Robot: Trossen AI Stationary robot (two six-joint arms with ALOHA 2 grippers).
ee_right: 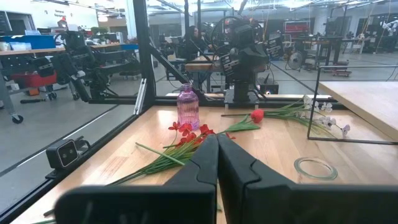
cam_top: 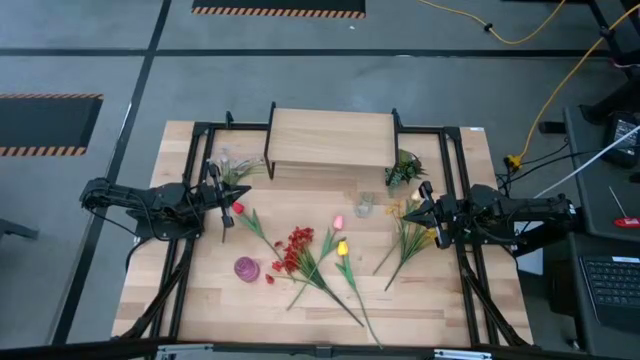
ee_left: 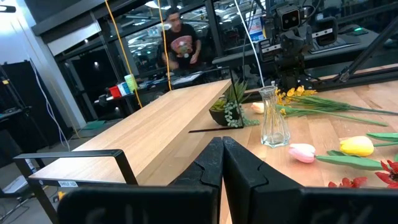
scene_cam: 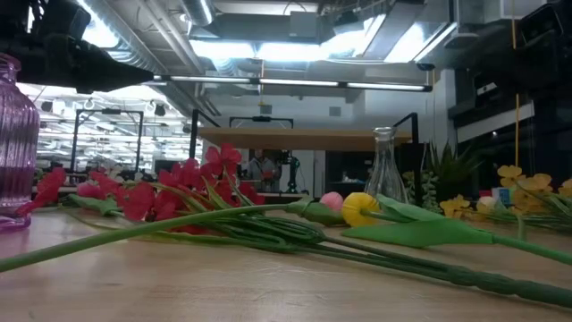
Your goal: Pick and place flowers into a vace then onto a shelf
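Observation:
Loose flowers lie flat on the wooden table: a red tulip [cam_top: 238, 208], a red berry spray [cam_top: 298, 250], a pink tulip [cam_top: 338, 222], a yellow tulip [cam_top: 342, 247], yellow blossoms [cam_top: 410, 235] and white blossoms [cam_top: 238, 166]. A purple vase [cam_top: 246, 268] stands near the front left and a clear glass vase [cam_top: 365, 205] stands near the middle, both upright. The shelf [cam_top: 330, 138] stands at the far middle. My left gripper [ee_left: 222, 155] is shut at the table's left edge and holds nothing. My right gripper [ee_right: 217, 149] is shut at the right edge, also holding nothing.
A small green potted plant [cam_top: 403, 168] sits by the shelf's right end. Black frame rails [cam_top: 190, 150] run along both sides. A person [ee_left: 180, 40] stands in the room beyond the table.

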